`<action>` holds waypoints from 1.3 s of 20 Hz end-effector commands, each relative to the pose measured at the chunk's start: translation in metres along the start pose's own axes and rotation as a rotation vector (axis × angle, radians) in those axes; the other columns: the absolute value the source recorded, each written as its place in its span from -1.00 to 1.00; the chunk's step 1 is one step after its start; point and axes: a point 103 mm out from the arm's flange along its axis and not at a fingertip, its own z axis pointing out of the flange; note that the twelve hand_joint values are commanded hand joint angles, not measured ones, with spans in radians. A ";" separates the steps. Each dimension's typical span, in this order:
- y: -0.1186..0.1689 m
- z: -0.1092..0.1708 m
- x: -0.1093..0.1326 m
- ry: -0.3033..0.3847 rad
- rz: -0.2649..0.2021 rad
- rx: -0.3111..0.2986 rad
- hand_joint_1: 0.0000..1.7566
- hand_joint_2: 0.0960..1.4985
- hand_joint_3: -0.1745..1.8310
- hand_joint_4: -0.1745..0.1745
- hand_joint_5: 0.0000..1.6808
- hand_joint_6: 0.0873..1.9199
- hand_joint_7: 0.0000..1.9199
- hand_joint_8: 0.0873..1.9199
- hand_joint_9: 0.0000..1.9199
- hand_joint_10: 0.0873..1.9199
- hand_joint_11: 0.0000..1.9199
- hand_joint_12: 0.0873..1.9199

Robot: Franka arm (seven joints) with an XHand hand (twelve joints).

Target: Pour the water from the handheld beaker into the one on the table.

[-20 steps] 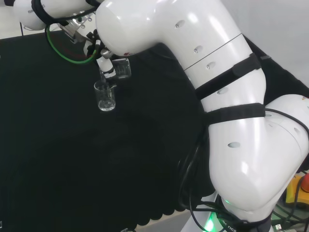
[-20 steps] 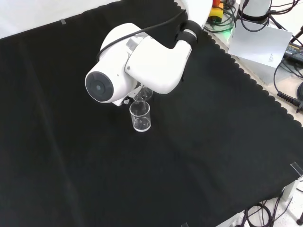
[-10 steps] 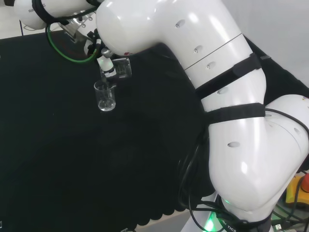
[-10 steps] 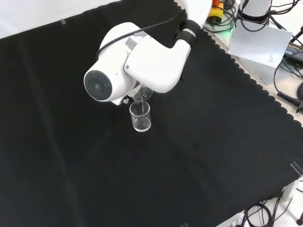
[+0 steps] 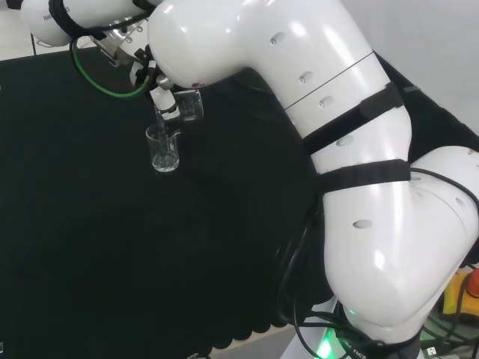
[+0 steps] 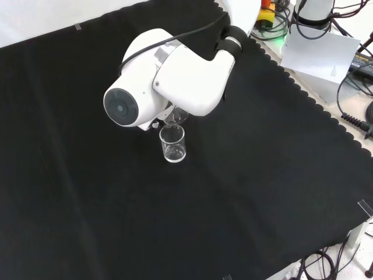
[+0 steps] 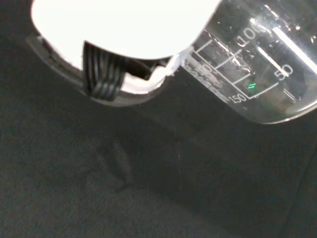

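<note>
Mid-pour, judging by the tilt. Hand [image 5: 163, 99] curled round the handheld beaker [image 5: 189, 107], gripping it just above the beaker on the table [image 5: 163, 148] and a little to that beaker's right in the head view. Handheld beaker tipped well over on its side, mouth turned down toward the standing beaker's rim, lip close above it; touching or just clear, cannot tell. Seen from the front, tipped glass [image 6: 175, 116] peeking out beneath the big white arm link [image 6: 169, 79], directly behind and above the beaker on the table [image 6: 173, 143], which stands upright on the black cloth [image 6: 262, 175]. Up close from the wrist, graduated wall of the held glass [image 7: 257, 74] lying against a white part of the hand [image 7: 124, 29], with a black ribbed piece [image 7: 101, 74] beside it; no water level plain inside, and no stream plainly visible anywhere. A little clear liquid perhaps at the bottom of the standing beaker, hard to confirm through clear glass.

Likely near the end of the pouring step. Next move calls for holding the lip over the standing beaker's opening until the last drops fall, then rolling the wrist back to bring the held glass upright, without knocking the standing beaker's rim or dragging it across the cloth.
</note>
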 end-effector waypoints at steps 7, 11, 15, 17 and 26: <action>-0.001 0.000 -0.001 0.008 0.001 0.000 0.61 -0.09 -0.27 -1.00 0.34 -0.17 0.14 -0.06 0.33 -0.32 0.23 -0.28; -0.003 -0.003 0.005 -0.002 0.008 0.003 0.61 -0.09 -0.27 -1.00 0.34 -0.17 0.14 -0.06 0.33 -0.32 0.23 -0.28; -0.003 -0.004 0.006 -0.004 0.011 0.002 0.61 -0.09 -0.27 -1.00 0.34 -0.17 0.14 -0.06 0.33 -0.32 0.24 -0.28; -0.003 -0.005 0.006 -0.007 -0.004 -0.008 0.61 -0.10 -0.27 -1.00 0.34 -0.17 0.14 -0.06 0.33 -0.32 0.24 -0.28; -0.001 -0.001 -0.002 0.032 -0.019 -0.043 0.61 -0.10 -0.26 -1.00 0.34 -0.17 0.14 -0.06 0.33 -0.32 0.24 -0.28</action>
